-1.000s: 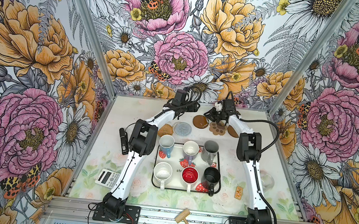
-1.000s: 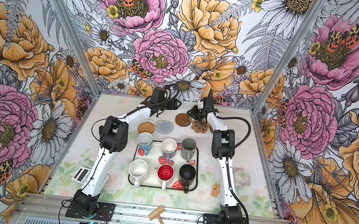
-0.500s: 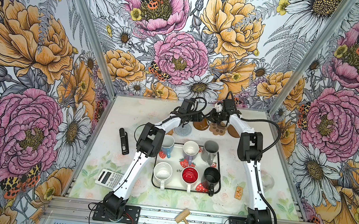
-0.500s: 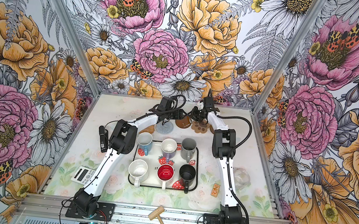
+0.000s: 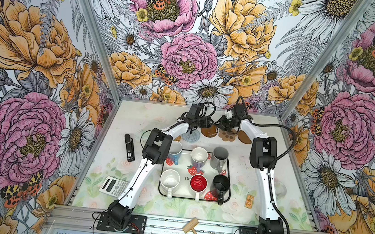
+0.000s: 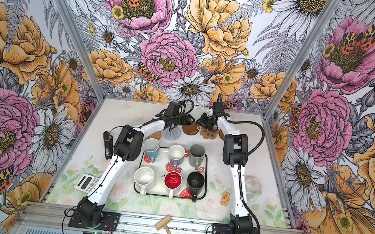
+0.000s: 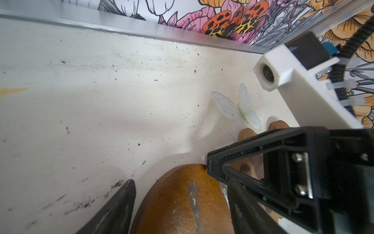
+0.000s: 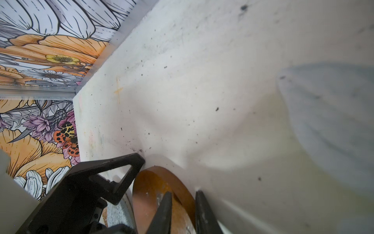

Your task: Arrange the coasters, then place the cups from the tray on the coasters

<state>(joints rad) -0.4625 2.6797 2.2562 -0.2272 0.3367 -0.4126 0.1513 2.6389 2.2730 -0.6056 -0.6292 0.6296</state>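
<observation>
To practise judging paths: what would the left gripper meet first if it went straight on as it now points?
Probably the round brown wooden-looking coaster, between the left gripper's open jaws and pinched by the right gripper; depth unclear.

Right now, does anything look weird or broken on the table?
Yes. The brown round coaster has a pale grey scrape across its top, and it looks tipped up, its edge pinched in the right hand, not flat.
</observation>
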